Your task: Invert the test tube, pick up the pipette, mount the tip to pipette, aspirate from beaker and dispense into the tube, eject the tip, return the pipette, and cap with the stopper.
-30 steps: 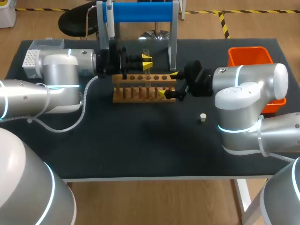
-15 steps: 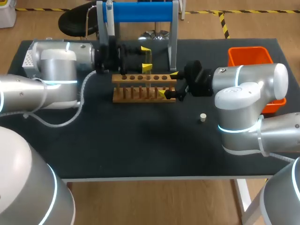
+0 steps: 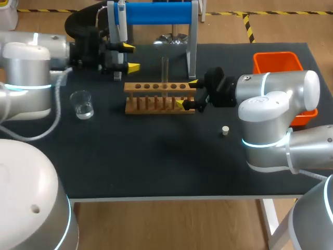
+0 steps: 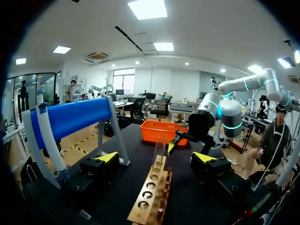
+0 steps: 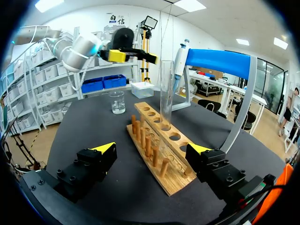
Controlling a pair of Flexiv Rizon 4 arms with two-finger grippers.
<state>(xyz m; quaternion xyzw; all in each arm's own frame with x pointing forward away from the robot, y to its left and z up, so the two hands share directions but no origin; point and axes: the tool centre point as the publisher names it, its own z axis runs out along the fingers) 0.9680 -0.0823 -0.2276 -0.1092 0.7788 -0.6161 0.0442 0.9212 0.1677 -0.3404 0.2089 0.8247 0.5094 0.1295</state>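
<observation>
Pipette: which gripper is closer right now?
Left. The left gripper is open close beside the pipette hanging on the blue stand. The right gripper is farther off, open at the rack's opposite end.

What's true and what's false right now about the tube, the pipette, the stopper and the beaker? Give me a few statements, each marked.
1. The test tube stands upright in the wooden rack. True.
2. The left claw grips the pipette. False: that claw is open and empty; the pipette hangs on the blue stand.
3. The stopper sits in the tube's mouth. False: it lies on the table, in front of the right arm.
4. The beaker stands on the table, apart from the rack. True.
5. The right claw is open at the rack's end. True.
</observation>
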